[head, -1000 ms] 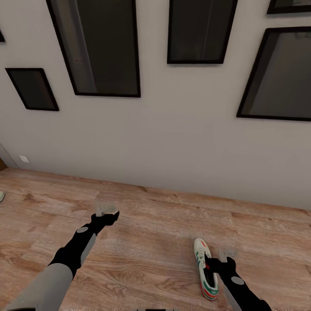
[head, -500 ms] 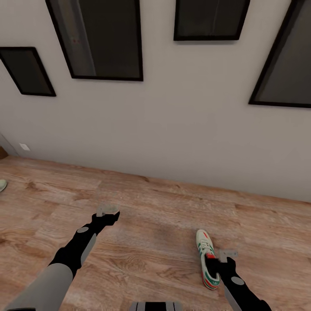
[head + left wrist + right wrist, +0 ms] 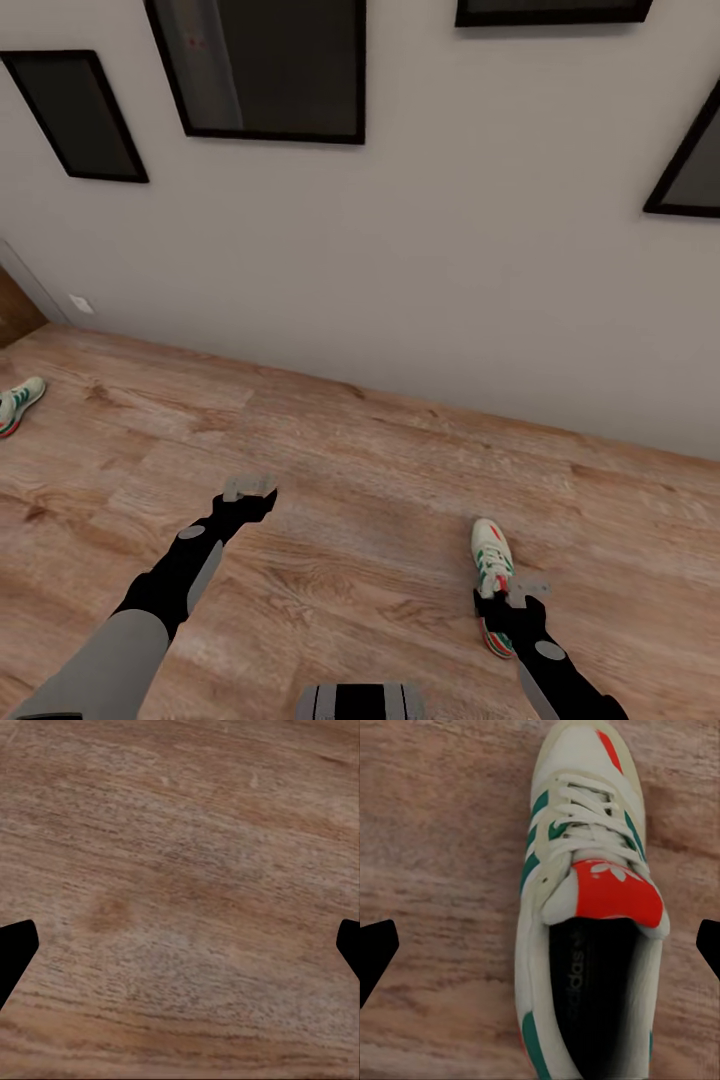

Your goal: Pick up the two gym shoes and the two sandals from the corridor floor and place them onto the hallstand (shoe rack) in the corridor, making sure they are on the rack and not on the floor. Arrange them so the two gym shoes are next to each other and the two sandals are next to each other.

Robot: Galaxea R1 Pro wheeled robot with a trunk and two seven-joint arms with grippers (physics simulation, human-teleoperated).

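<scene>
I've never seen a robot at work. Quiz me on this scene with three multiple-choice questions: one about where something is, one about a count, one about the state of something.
1. Where is the shoe nearest the right gripper?
A. On the floor under that gripper
B. On a rack
C. In the left gripper

2. How many shoes does the head view show?
A. One
B. Two
C. Four

3. How do the left gripper's jaws stand?
A. Shut on a sandal
B. Shut on a shoe
C. Open, holding nothing

Answers:
1 A: the right wrist view looks straight down into the shoe lying on wood planks.
2 B: one by the right gripper, a second shoe at the left edge.
3 C: the left wrist view has bare floor between the wide-set jaws.
</scene>
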